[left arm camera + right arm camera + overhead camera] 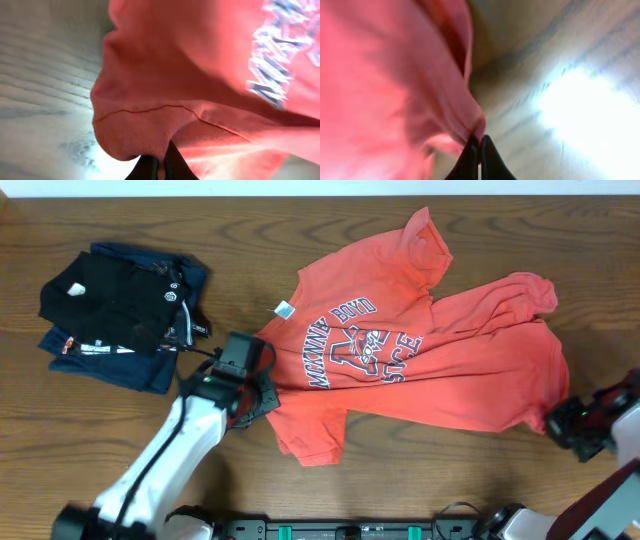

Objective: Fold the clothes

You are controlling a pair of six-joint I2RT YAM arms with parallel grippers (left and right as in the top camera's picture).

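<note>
The clothes, a coral T-shirt with a grey-white chest print and a small white neck label, lie spread and creased across the middle and right of the table. My left gripper is at the shirt's left edge, by the near sleeve. In the left wrist view its fingers are shut with a fold of coral fabric pinched between them. My right gripper is at the shirt's lower right corner. In the right wrist view its fingertips are shut on the cloth's edge.
A folded black garment with a white logo lies on a folded navy one at the back left, close to my left arm. The arms' bases sit along the table's front edge.
</note>
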